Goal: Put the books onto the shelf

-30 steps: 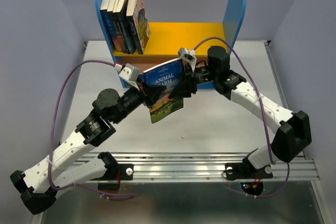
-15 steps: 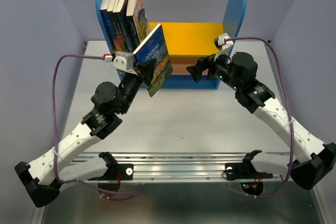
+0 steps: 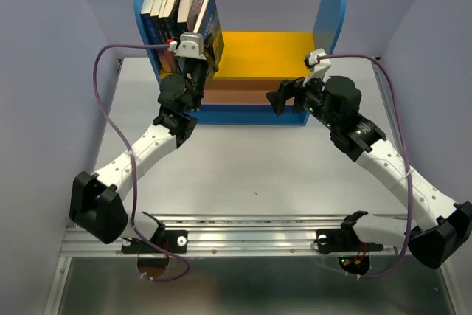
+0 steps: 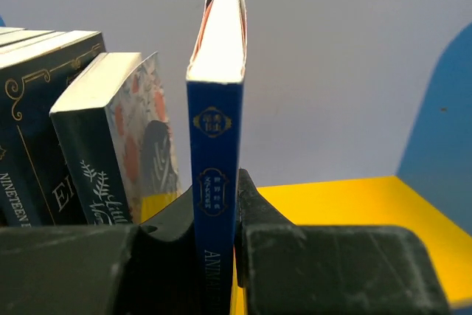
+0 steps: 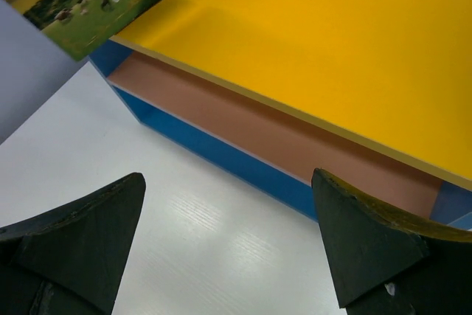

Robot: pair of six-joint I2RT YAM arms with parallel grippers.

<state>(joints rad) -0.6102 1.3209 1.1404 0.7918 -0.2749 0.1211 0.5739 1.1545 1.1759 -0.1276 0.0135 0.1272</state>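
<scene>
- The left tool [image 4: 216, 215] is clenched on a thin blue paperback [image 4: 214, 123], held upright at the yellow board [image 3: 273, 48] of the blue-sided shelf [image 3: 335, 5], beside the shelved books [image 3: 166, 5] at upper left.
- The right tool [image 3: 284, 99] gapes wide, empty.
- Likely next: seat the paperback against the row, then release.

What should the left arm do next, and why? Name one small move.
Probably nudge the blue book left against the leaning book. The left gripper is shut on it, holding it upright over the yellow board, with a gap to that neighbour; released here it might tip.
</scene>
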